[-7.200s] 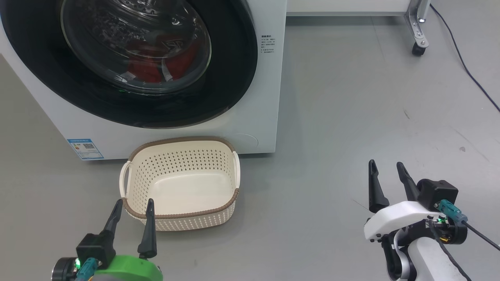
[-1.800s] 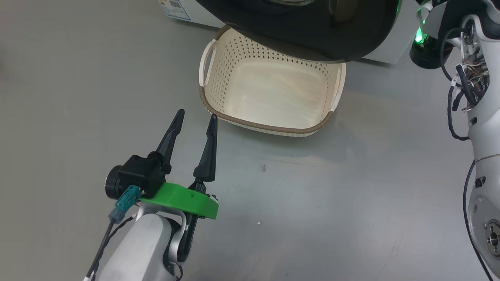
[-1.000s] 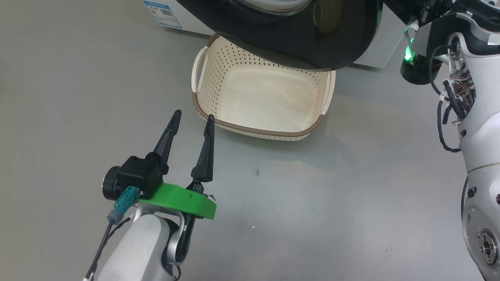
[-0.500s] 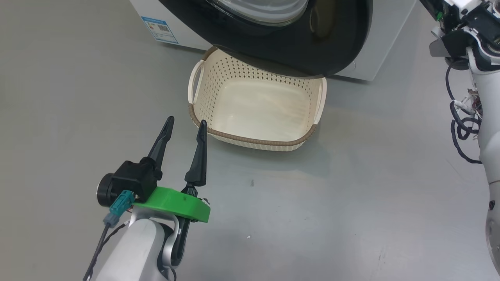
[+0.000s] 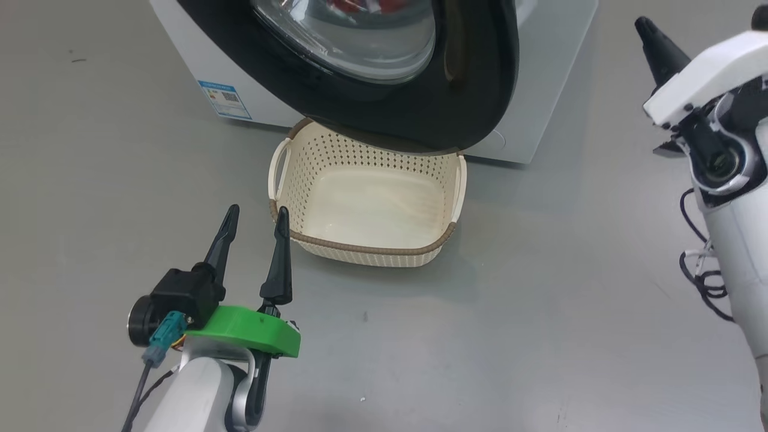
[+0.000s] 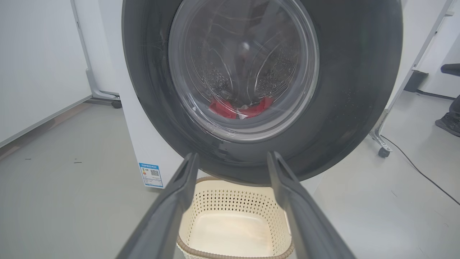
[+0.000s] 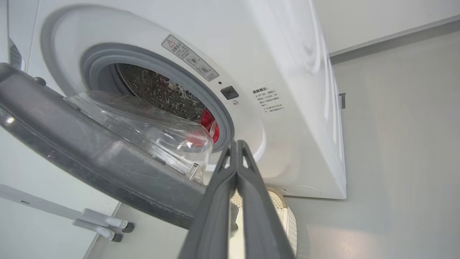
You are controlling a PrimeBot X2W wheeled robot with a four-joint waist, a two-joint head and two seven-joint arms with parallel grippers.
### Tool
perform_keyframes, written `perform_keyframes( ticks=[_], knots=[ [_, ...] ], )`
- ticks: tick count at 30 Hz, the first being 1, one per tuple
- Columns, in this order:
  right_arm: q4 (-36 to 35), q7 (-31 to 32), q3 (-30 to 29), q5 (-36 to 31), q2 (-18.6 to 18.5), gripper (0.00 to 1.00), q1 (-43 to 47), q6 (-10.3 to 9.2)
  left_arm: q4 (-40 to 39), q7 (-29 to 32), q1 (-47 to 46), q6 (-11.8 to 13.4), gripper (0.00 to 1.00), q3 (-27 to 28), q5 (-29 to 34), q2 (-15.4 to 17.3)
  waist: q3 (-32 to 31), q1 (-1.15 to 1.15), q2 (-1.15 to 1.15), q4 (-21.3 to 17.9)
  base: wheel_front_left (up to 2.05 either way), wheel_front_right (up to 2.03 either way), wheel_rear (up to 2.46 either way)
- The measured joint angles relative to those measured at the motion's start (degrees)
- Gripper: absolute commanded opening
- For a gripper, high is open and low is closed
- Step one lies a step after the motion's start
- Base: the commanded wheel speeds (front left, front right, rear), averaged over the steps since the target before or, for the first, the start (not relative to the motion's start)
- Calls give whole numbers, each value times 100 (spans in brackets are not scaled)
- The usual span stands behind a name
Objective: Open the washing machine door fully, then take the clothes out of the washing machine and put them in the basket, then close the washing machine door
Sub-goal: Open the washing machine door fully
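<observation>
Where the grey floor (image 5: 540,300) lies nearest in the head view, the left gripper (image 5: 256,213) is seen at the lower left, its two dark fingers spread wide with nothing held between them, one tip close to the near left corner of the basket (image 5: 360,248). The basket is stood empty on the floor, its far rim tucked under the washing machine door (image 5: 474,78). To the right, the right gripper (image 7: 237,144) is raised with its fingers pressed together on nothing; in the right wrist view they are pointed toward the gap between door and machine front. The door is swung partly away from the washing machine (image 5: 540,72), its glass bowl drawn out of the grey gasket (image 7: 214,102). Farthest back, the clothes (image 6: 230,108) are seen as a red heap low in the steel drum (image 7: 158,90), through the glass in the left wrist view and past the door's edge in the right wrist view.
</observation>
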Motion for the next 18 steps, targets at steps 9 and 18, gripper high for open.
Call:
perform_keyframes(
  ticks=[9,18],
  knots=[
    [-648,-1028,566,-636,-205,0,1058,0,73,0,366,-18,100,233,101,10,-458,0,0,-301,0,0,0],
    [-931,-2091,699,-1356,-494,0,2065,0,36,0,609,-58,100,399,196,21,-782,0,0,-602,0,0,0]
  ],
)
